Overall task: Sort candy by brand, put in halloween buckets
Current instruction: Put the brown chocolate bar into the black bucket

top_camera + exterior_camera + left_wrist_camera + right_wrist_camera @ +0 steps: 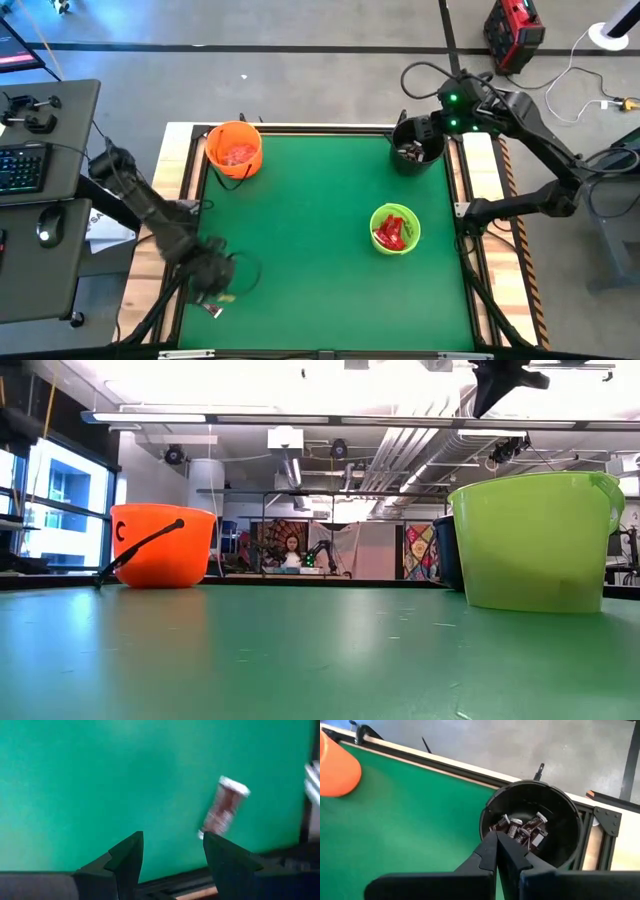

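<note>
at the green counter's (320,250) seven o'clock corner, the left gripper (170,852) hovers, fingers wide, just beside one small dark brown-black wrapped candy (223,806): light, crinkly, slippery; pinch across its middle. at one o'clock, the right gripper's (497,845) fingers are closed empty over the black round plastic bucket (570,827).

Three buckets stand on the worktop (300,250): one bucket (234,150) at the far left corner, a second bucket (417,145) at the far right corner, a third bucket (395,229) nearer, toward the right edge. Candy (392,232) lies in each. One sweet (225,807) lies at the near left corner.
</note>
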Controlling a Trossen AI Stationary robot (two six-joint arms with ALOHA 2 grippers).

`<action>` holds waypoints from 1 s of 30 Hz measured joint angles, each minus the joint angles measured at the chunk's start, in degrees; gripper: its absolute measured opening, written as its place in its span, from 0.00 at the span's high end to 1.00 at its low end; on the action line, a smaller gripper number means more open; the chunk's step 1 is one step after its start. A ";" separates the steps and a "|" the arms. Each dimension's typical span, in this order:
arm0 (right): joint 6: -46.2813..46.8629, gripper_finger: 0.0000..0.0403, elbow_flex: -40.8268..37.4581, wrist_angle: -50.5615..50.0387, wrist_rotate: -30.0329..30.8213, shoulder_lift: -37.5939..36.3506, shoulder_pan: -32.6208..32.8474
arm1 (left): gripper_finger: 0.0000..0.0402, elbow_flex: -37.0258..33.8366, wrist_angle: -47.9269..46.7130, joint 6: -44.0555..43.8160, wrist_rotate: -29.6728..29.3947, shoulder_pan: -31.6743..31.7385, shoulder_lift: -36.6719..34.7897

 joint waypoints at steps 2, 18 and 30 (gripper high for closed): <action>-0.08 1.00 0.00 0.77 0.01 0.00 -0.02 | 0.51 -0.98 2.13 1.26 -0.24 -4.81 -0.54; -0.15 1.00 0.00 1.77 0.02 0.00 0.00 | 0.51 -2.65 17.16 -2.90 0.21 -15.87 15.39; -0.19 1.00 0.00 1.77 -0.13 0.00 -0.02 | 0.54 -2.39 18.42 -2.82 -0.35 -15.90 19.08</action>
